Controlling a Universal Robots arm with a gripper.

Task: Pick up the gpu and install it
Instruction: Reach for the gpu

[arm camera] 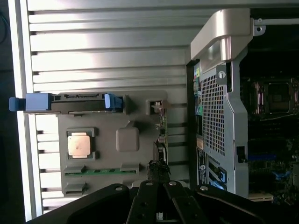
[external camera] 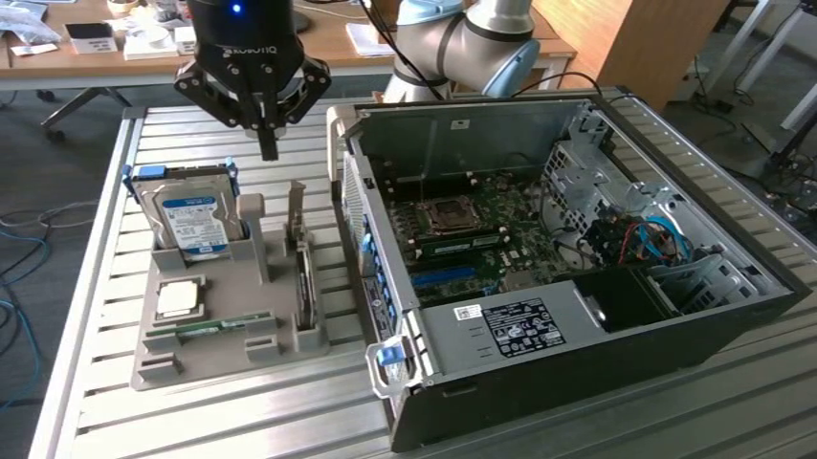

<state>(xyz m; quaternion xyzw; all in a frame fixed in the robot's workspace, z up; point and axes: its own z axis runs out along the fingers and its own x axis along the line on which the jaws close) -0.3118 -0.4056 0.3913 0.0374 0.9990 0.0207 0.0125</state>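
The gpu (external camera: pixel 304 279) stands on edge in a slot on the exterior view's right side of the grey holder tray (external camera: pixel 230 359). It is a thin dark card with a silver bracket at its far end. In the wrist view the gpu (arm camera: pixel 161 140) runs edge-on along the tray, just ahead of my fingertips. My gripper (external camera: pixel 268 149) hangs above the tray's far end, a little toward the exterior view's left of the card, clear of it. Its fingers meet at a point, shut on nothing. The gripper (arm camera: pixel 158 183) is seen from behind in the wrist view.
A silver hard drive (external camera: pixel 191 222) with blue clips stands upright in the tray, with a CPU (external camera: pixel 179 298) and a green memory stick (external camera: pixel 205 328) lying nearer. The open computer case (external camera: pixel 638 316) lies on the slatted metal table (external camera: pixel 255 421), its motherboard (external camera: pixel 473 229) exposed.
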